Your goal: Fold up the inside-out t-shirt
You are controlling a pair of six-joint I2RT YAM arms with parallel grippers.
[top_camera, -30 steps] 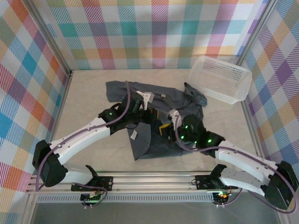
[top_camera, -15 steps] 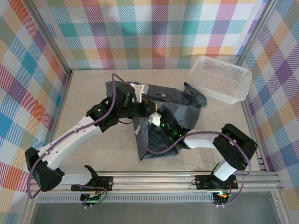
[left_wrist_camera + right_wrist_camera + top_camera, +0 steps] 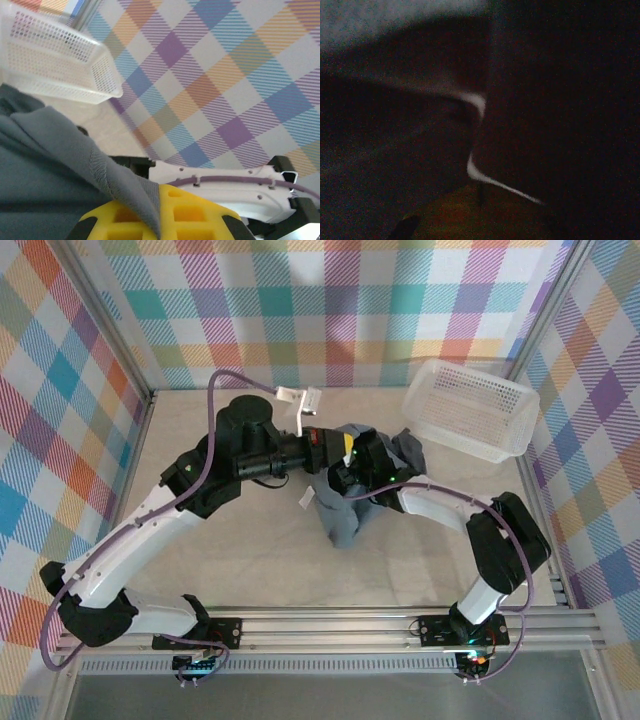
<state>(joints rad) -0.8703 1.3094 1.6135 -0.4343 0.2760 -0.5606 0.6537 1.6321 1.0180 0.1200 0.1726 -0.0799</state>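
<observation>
The inside-out t-shirt (image 3: 345, 515), dark slate grey, hangs in a bunch at the middle of the table, with a lump of it (image 3: 412, 450) lying toward the basket. My left gripper (image 3: 338, 448) is raised over it. In the left wrist view its yellow fingers (image 3: 200, 215) are shut on a stitched fold of the t-shirt (image 3: 60, 150). My right gripper (image 3: 350, 472) sits close beside the left one, buried in the cloth. The right wrist view is almost black with t-shirt cloth (image 3: 395, 165) draped over it, and the dim pads (image 3: 450, 220) are pressed together on the cloth.
A white mesh basket (image 3: 470, 408) stands tilted at the back right, near the checked wall, also seen as the basket (image 3: 50, 65) from the left wrist. The right arm (image 3: 500, 540) curves round the table's right side. Bare table (image 3: 200, 540) lies at the left and front.
My left gripper has moved up and my right one down, both toward the back with the t-shirt. The cloth that lay spread on the table is now pulled into a narrow hanging bunch.
</observation>
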